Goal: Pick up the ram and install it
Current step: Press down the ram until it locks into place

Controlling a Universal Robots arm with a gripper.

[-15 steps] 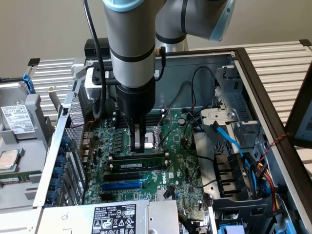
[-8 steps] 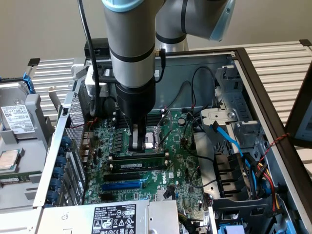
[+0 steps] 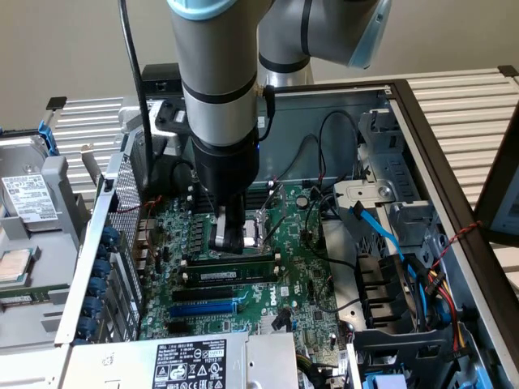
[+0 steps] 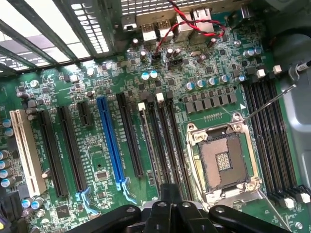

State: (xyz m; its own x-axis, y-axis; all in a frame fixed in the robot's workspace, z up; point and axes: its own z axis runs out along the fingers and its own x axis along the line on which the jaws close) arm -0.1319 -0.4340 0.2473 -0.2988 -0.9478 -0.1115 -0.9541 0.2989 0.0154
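— Down inside the open computer case (image 3: 426, 146), where is the ram (image 3: 235, 272) now?

— On the motherboard (image 3: 304, 279), lying along one of the long black memory slots just beside the processor socket (image 4: 223, 162), with the blue slot (image 3: 207, 308) a little further off. Its white label faces us. It sits level, end to end, as far as I can see from here.

— So the picking-up is done?

— I'd judge so. The stick is at the slot, not out on the desk, so the work looks to be at the installing step: seating it.

— And the hand (image 3: 231, 241)?

— Above and behind the stick, with a clear gap, not touching it. I cannot tell whether the hand is spread or pressed together; the tip is dark against the board.

— What does this step call for, to your eye?

— A straight, even push down the line of the slot, so that both ends go home together and the end latches close. A tilt would bind one end. I can't make out from here whether the latches are shut.

— How is the arm (image 3: 219, 73) standing?

— Its last section hangs nearly plumb, reaching down through the open side of the case, wrist straight above the board. The loose cables lie off toward the exterior view's right, apart from it.
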